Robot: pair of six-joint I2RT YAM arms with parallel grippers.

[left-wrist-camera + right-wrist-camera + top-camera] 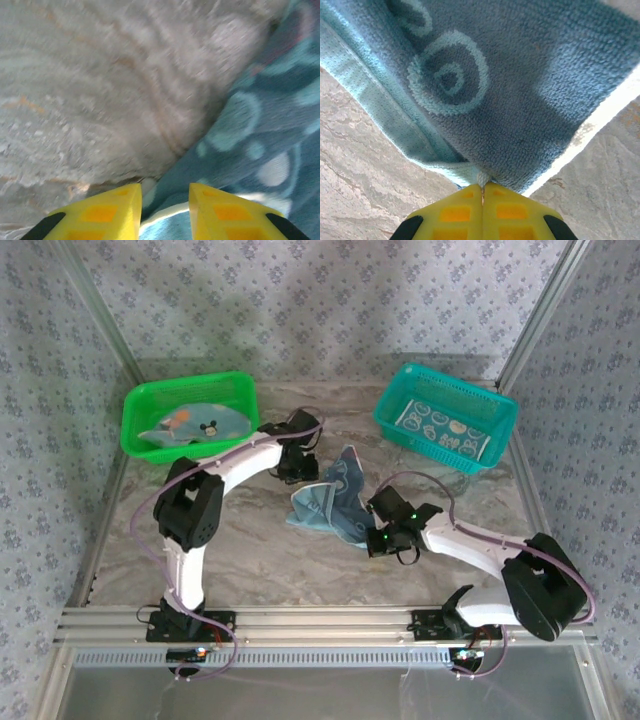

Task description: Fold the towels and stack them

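Towel folding is being done on the grey table. One towel is kept in the green basket at the far left. One folded towel is laid in the teal basket at the far right. One loose towel is left crumpled in the middle of the table.

The left gripper is seen at the far left edge of the loose towel. Its yellow fingers are parted, and nothing is pinched, though the towel's edge is seen under the gap. The right gripper is squeezed tight on the near right corner of the loose towel.

The towel probably needs to be spread flat first. That near corner should be kept pinched. A far corner should be picked by the left gripper, and only one layer should be caught. Then the cloth can be pulled gently apart until no bumps are left, so the fold is made neat.
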